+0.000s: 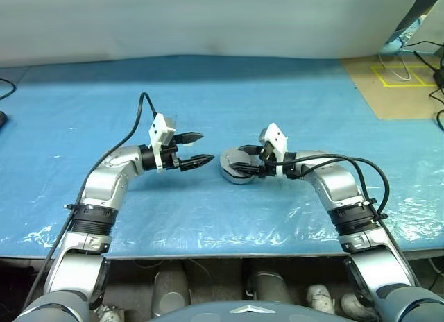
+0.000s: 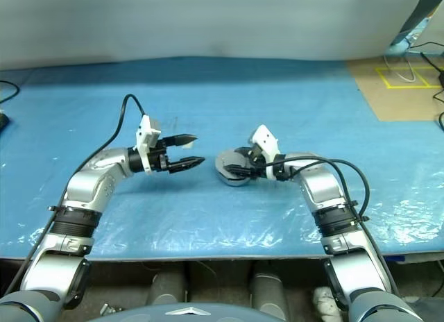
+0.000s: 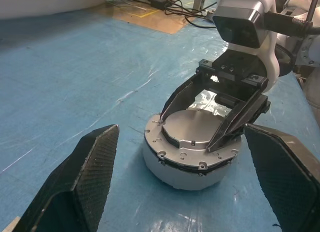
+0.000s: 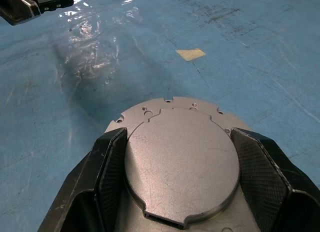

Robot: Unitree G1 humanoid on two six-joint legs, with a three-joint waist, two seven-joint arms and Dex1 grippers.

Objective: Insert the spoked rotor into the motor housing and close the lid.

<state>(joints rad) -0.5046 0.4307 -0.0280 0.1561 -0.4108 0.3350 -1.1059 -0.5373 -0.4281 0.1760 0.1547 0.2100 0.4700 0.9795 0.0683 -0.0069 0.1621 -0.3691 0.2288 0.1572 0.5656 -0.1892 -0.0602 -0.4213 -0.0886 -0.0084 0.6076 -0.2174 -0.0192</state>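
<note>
Left eye view: my right gripper (image 1: 239,166), at frame centre, has its fingers spread around the lid (image 3: 192,128), which sits on the motor housing (image 3: 187,167). My left gripper (image 1: 199,147), centre-left, hangs wide open, holding nothing, beside the housing.

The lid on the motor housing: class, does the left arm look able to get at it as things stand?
Probably not cleanly. The left gripper hangs open beside the motor housing with bare table between, but the right gripper already straddles the lid, its jaws on both sides.
</note>
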